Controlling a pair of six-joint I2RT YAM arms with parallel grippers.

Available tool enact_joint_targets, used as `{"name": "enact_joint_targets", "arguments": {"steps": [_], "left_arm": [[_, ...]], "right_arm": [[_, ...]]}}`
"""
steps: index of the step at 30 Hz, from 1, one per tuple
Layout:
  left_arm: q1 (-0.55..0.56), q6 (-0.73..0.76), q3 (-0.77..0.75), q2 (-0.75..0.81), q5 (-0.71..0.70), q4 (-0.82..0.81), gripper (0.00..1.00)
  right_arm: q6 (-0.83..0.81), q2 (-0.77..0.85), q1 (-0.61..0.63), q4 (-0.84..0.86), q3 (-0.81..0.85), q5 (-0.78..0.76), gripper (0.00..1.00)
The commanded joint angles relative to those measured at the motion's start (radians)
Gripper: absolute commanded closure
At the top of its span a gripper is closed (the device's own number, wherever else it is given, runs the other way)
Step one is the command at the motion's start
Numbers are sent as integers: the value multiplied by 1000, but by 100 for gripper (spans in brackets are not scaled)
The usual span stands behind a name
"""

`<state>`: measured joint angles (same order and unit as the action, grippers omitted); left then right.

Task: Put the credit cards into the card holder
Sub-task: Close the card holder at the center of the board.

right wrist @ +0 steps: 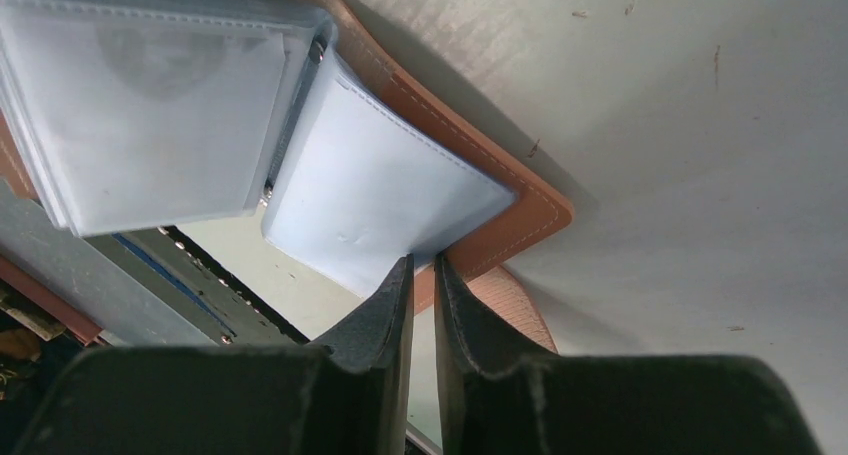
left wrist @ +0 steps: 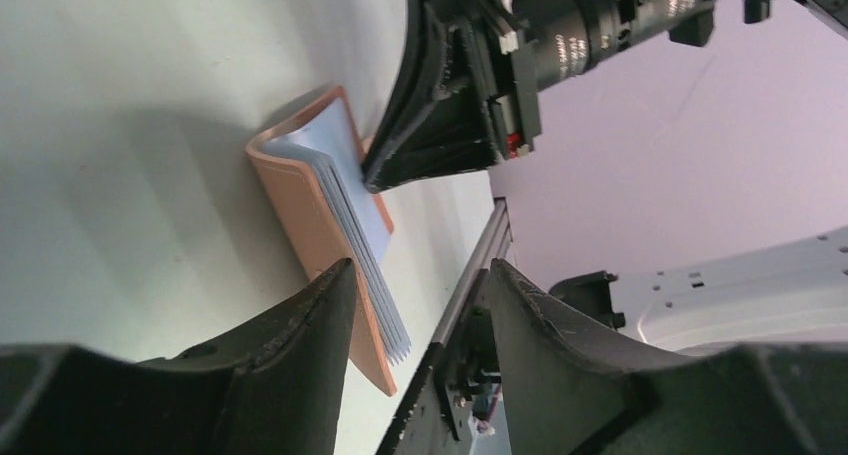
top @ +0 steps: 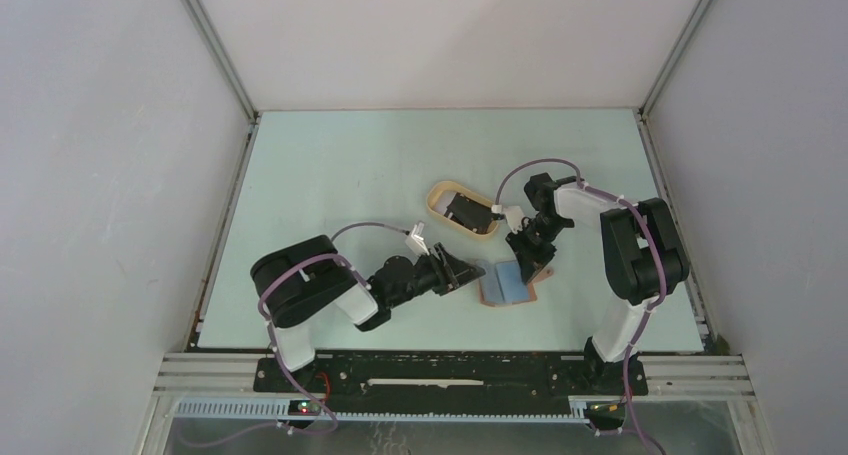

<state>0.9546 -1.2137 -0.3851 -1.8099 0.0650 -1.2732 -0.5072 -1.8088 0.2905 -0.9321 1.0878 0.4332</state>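
Card holder (top: 508, 281) lies open on the table (top: 330, 175), just right of the left gripper (left wrist: 420, 275) (parted, empty). Right gripper (right wrist: 423, 265) pinches its right edge. Dark card (top: 462, 211) sits in tray (top: 440, 186), behind both.

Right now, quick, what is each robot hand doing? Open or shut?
Left gripper: open, nothing between its fingers.
Right gripper: shut, pinching the edge of the card holder.
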Motion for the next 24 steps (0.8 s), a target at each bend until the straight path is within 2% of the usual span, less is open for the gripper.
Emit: {"name": "enact_joint_targets", "arguments": {"steps": [1, 5, 14, 24], "left_arm": [[16, -12, -33, -13, 74, -92, 44], [19, -8, -75, -34, 96, -73, 43], [25, 55, -205, -51, 119, 119, 43], [26, 110, -338, -117, 124, 267, 43]], "right_arm": [[8, -20, 15, 27, 10, 18, 79], [7, -17, 14, 23, 15, 22, 79], [5, 8, -14, 10, 24, 82, 77], [-12, 189, -148, -6, 30, 184, 65]]}}
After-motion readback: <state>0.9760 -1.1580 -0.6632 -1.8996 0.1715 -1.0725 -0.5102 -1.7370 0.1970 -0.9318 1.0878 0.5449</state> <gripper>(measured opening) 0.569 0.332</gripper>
